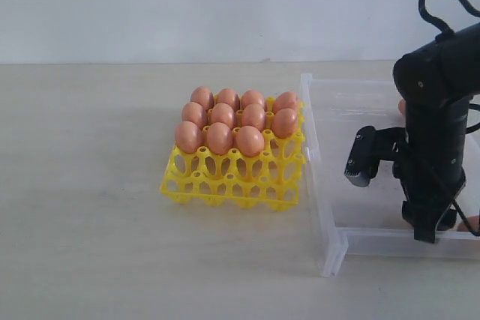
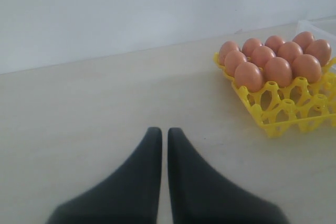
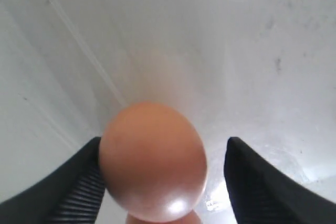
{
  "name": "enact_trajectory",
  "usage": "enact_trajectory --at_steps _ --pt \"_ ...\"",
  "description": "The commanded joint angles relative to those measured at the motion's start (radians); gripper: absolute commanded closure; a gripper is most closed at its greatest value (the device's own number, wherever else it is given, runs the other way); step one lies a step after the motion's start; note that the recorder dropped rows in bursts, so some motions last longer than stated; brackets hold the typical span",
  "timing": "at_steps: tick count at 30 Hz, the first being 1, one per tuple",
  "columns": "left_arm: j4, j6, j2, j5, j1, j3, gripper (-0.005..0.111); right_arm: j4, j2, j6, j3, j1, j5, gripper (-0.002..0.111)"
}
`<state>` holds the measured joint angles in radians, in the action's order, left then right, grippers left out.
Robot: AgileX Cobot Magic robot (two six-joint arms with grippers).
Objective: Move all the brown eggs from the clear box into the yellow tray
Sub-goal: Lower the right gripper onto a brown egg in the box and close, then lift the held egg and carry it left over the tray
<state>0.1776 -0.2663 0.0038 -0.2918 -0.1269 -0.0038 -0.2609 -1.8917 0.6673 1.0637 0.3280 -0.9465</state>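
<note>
One brown egg (image 3: 152, 161), low in the clear box (image 1: 318, 177), between the two fingers of the right gripper (image 3: 164, 145): touches one ribbed finger (image 3: 73, 198), stands apart from the other, so not gripped yet, with the jaws wide open around it. Under it, at the edge of the right wrist view, a thin slice of a second egg (image 3: 157, 219). Number of eggs left in the box: cannot tell, with most of the floor hidden behind the arm (image 1: 435, 110) in the exterior view. Just beside the box, on the pale table (image 1: 90, 207), the yellow tray (image 1: 225, 189), already filled with eleven eggs (image 1: 223, 115) in three rows; the front row of cups (image 1: 232, 185) empty, and also the cup at the box-side end of the third row. Well apart from the box, the left gripper (image 2: 160, 135), closed to a thin slit, holding nothing, above the table. Judging from this: the pick-up step for the next egg, well past the half of the task. Calls next, probably, for a slow closing onto the shell from both sides, with care against rolling of the off-centre egg; then for a straight lift above the low wall, a carry to a free cup, and a soft release there.
</note>
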Motion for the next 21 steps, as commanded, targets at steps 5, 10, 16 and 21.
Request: enact_trajectory --at_steps 5,10,16,21 --pt "-0.002 -0.005 -0.004 0.008 0.004 0.004 0.103 0.006 -0.001 -0.106 -0.005 -0.008 0.047 0.050" --pt "-0.002 -0.005 -0.004 0.008 0.004 0.004 0.103 0.006 -0.001 -0.055 -0.005 -0.008 0.142 0.050" --pt "-0.002 -0.005 -0.004 0.008 0.004 0.004 0.103 0.004 -0.001 -0.004 -0.005 -0.008 0.150 0.050" --pt "-0.002 -0.005 -0.004 0.008 0.004 0.004 0.103 0.004 -0.001 -0.004 -0.005 -0.008 0.160 0.063"
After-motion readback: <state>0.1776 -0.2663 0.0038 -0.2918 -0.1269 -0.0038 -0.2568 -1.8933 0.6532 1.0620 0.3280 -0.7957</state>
